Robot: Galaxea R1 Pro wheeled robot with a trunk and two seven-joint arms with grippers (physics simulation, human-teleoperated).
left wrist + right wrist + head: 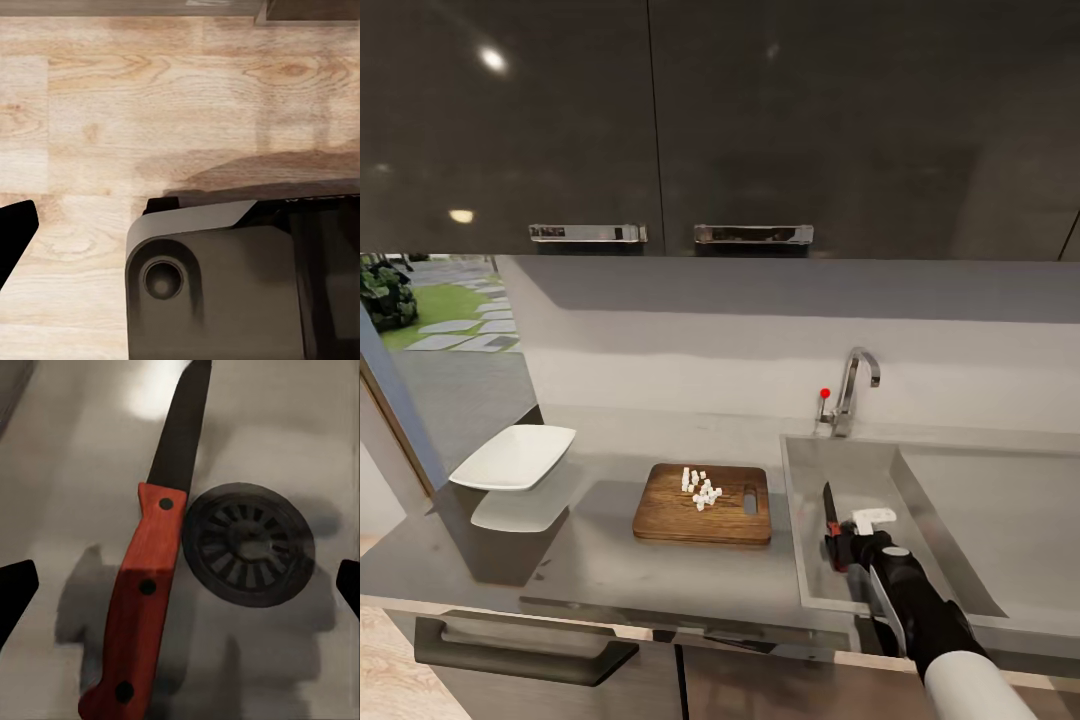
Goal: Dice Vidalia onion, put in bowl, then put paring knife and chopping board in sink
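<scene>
Nearest the head camera, the right arm reaches over the front edge of the sink (950, 520), its fingers (857, 540) hanging above the basin. Seen from the right wrist, the two black fingertips (15, 592) sit far apart at the edges of the picture, spread wide with nothing between them. Below lies the paring knife (150, 577), flat on the sink floor, its red-orange handle just beside the round dark drain (246, 544) and its dark blade pointing away from the wrist. From the head, the knife (829, 512) shows near the left wall of the basin, partly hidden by the fingers.

On the grey surface (600, 560) left of the sink rests the chopping board (705, 505), with a small heap of white diced onion (701, 488) on it. Farther left the white bowl (515, 456) appears raised, perhaps on a block, though this is hard to tell.

Looking from the left wrist, one dark fingertip (15, 232) shows over the wooden floor (150, 112) beside the robot's base (225, 285); I cannot tell how those fingers stand.
</scene>
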